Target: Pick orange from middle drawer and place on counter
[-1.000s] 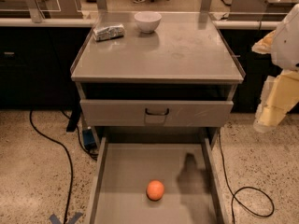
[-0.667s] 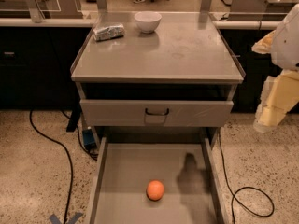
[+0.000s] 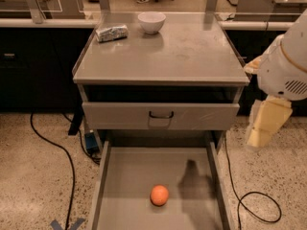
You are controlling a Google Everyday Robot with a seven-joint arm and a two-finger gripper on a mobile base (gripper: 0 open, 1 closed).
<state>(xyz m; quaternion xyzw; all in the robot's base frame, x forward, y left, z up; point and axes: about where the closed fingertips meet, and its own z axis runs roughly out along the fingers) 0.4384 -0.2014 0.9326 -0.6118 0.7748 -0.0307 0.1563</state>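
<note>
The middle drawer (image 3: 125,176) is seen pulled out at the bottom of the grey cabinet, with its flat floor and low side walls exposed. The orange (image 3: 159,195) is found resting on that floor toward the near end, roughly midway between the two side walls and touching neither. A dark shadow (image 3: 194,180) is cast on the drawer floor just to the right of the fruit. Above the open drawer a closed drawer front (image 3: 206,116) with a black handle (image 3: 160,115) is seen, and above that a dark gap is left under the cabinet top.

The counter (image 3: 192,51) is smudged, and two things are carried at its far end: a white bowl (image 3: 151,22), standing upright, and a crumpled silvery packet (image 3: 112,32) lying to the left of it, near but apart.

The white arm (image 3: 288,66) is seen at the right edge, beside the cabinet rather than over it. The claw (image 3: 259,135) is hung below it, pale yellow and pointing down, outside the drawer's right wall and well apart from the orange. The claw is spread.

A speckled floor (image 3: 33,186) is seen around the cabinet, and black cables are laid across it on the left (image 3: 53,147) and on the right (image 3: 261,207). A blue tape cross (image 3: 64,223) is marked near the drawer's left corner.
</note>
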